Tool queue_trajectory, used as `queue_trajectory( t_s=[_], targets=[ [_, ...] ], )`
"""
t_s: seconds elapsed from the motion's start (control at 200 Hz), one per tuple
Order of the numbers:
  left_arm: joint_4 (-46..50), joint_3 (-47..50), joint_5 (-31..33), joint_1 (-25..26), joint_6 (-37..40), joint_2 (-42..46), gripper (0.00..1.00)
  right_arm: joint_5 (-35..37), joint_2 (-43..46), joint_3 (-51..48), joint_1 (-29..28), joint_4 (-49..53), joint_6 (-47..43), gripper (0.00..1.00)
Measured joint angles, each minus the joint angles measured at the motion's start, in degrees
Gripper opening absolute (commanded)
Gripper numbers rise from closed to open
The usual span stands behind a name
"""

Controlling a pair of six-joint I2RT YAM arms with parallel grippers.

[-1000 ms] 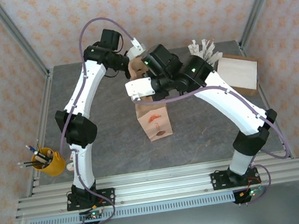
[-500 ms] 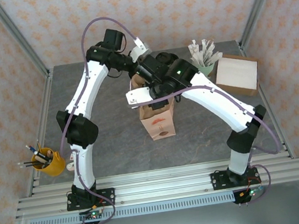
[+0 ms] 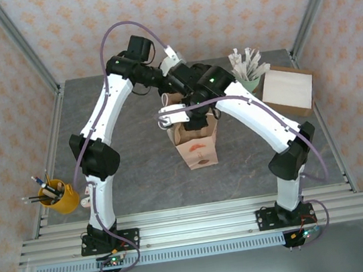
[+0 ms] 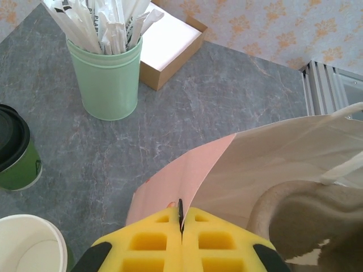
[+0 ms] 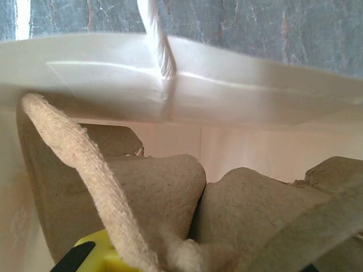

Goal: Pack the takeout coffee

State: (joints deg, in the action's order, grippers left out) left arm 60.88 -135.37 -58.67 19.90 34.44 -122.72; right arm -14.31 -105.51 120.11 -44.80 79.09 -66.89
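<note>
left gripper (image 4: 180,224): Yellow pads pressed together on the far lip of the paper bag (image 3: 197,149), pinching it. The bite is thin. If you pull sideways or lift, the paper may slip out or tear, and the mouth would fold in.

lidded coffee cup (image 4: 14,156): Stands upright on the table (image 4: 227,90), outside the bag. By my reading it is on the bag's far side, left of the mint cup. It is not yet packed. Any swing of the left arm toward the far side could clip it and tip it.

lidless cup (image 4: 25,249): Just beside the lidded one, nearer the wrist and not in the bag. Same hazard, and with no lid to hold anything in.

pulp carrier (image 5: 164,198): Sits down inside the bag. Its wells look empty from here. A tilted carrier would make a cup seat crooked.

rope handle (image 5: 79,153): Rises from the wall of the bag. When you withdraw, it could snag and drag the bag over.

right gripper (image 3: 190,113): Down in the bag mouth. You cannot tell whether it is gripping or free.

mint cup (image 4: 108,79): Full of wrapped sticks, well to the right. It is a knock-over risk on wide right-arm sweeps.
</note>
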Motion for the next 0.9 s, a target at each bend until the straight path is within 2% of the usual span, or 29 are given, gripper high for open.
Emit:
queue_trajectory(
  t_s=[0.095,0.195,0.235,0.4,0.56,0.626,0.761,0.851,0.901],
  targets=[
    [0.4,-2.4,0.6,-0.2,-3.1,-0.4,0.61,-1.0,-0.1,0.0,0.3,-0.2,0.5,0.0],
    [0.9,-7.3,2.1,-0.1,-7.3,-0.4,0.84,-1.7,0.0,-0.5,0.8,-1.0,1.1,0.0],
    [0.5,-8.7,3.6,-0.2,-9.3,0.1,0.99,-1.9,0.0,-0.8,1.0,-1.5,1.3,0.0],
    [-0.2,-5.9,11.2,-3.1,-20.3,6.4,1.0,-3.7,1.9,-5.9,1.4,-4.1,2.4,0.0],
    [-1.4,8.2,23.1,-6.6,-31.3,21.0,0.97,-4.9,3.6,-8.4,2.4,-6.1,4.5,0.0],
    [-3.4,16.5,23.4,-6.5,-34.4,28.2,0.95,-5.2,3.7,-8.4,2.8,-6.3,5.0,0.0],
    [-9.8,35.9,19.8,-4.7,-40.0,43.8,0.89,-5.5,3.8,-8.8,3.2,-7.1,5.9,0.0],
    [-11.9,41.4,19.5,-1.9,-42.3,48.4,0.88,-6.0,3.9,-9.5,3.3,-7.8,6.4,0.0],
    [-13.2,42.2,19.5,-0.2,-43.2,48.8,0.84,-6.4,3.9,-9.7,3.3,-8.0,6.5,0.0]
  ],
)
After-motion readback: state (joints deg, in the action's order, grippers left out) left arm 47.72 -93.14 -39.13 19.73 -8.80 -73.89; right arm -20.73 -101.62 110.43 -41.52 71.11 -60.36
